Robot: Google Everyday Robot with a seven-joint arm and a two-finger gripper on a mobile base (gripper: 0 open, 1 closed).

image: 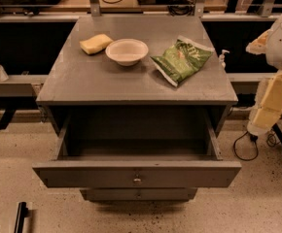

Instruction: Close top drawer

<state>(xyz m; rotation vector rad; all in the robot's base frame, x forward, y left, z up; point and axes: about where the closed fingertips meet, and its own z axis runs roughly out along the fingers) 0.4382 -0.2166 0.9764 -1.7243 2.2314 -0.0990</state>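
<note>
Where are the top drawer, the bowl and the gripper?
Top drawer (82, 174): camera view, front panel.
Bowl (126, 50): camera view, inside bottom.
Gripper (263, 119): camera view, its lower end, right of cabinet (131, 84).

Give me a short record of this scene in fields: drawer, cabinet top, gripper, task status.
top drawer: pulled out, nothing visible inside
cabinet top: sponge, white bowl, green bag
gripper: right of the cabinet, apart from the drawer
task status: drawer not yet closed
</note>
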